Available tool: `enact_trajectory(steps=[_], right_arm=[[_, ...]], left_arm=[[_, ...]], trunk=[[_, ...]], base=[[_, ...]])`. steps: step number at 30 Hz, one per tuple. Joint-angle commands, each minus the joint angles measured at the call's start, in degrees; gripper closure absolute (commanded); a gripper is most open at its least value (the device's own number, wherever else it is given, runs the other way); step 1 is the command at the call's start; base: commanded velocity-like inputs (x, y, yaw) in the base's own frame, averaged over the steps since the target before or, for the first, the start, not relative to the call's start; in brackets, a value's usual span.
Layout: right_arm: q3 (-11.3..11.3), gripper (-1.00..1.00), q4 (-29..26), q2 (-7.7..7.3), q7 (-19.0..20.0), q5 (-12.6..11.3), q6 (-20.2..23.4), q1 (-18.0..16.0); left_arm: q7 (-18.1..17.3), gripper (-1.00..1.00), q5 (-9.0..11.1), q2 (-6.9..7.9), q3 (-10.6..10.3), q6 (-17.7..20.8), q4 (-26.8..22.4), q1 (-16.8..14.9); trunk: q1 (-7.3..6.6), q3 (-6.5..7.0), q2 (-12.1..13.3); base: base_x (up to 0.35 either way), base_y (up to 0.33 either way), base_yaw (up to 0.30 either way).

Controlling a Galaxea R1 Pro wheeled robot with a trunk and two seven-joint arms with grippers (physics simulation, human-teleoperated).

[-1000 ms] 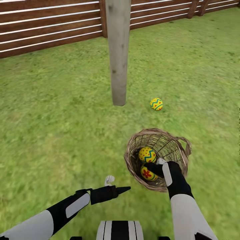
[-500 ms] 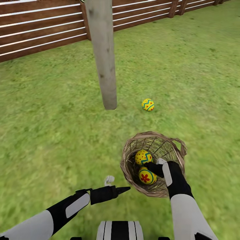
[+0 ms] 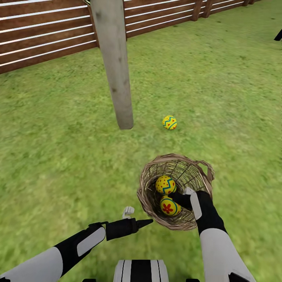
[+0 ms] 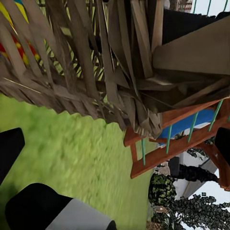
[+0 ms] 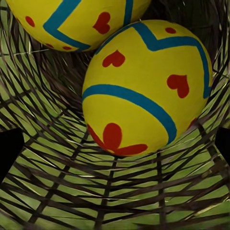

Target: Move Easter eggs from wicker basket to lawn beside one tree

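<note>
Wicker basket holds two eggs; right fingers inside, grip unclear; left fingers wide apart

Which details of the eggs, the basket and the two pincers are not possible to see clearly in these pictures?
- Right pincer: in the head view its tips are inside the wicker basket; whether it is open is unclear.
- Left pincer: head view, tips overlap, opening unclear.
- Flower egg: far side hidden by the right pincer.
- Upper egg: cut by the right wrist view's edge.
- Tree: crown cut by the head view's top edge.
- Egg on the lawn: pattern too small.
</note>
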Motion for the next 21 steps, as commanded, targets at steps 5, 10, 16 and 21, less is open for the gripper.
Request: enact_trajectory(steps=[5,10,16,21], right_arm=[[-0.2,-1.0,0.0,0.06,-0.5,-0.4,0.3,-0.1],[-0.5,-1.0,0.0,0.06,-0.4,-1.5,0.2,0.0],[-4.3,-1.0,0.0,0.06,-0.5,-10.2,0.3,0.0],[-3.9,-1.0,-0.5,0.06,-0.6,-10.1,0.1,-1.4]], left_arm=[[-0.1,-1.0,0.6,0.04,-0.2,0.4,0.0,-0.1],[0.2,-1.0,0.6,0.04,-0.2,0.4,0.0,-0.1],[0.4,-1.0,0.6,0.04,-0.2,0.4,0.0,-0.1],[-0.4,-1.0,-0.1,0.59,-1.8,0.1,-1.6,-0.1]], trunk=[[-0.01,-0.03,0.0],[-0.01,-0.03,0.0],[-0.01,-0.03,0.0],[-0.01,-0.03,0.0]], base=[[0.0,0.0,0.0],[0.0,0.0,0.0],[0.0,0.0,0.0],[0.0,0.0,0.0]])
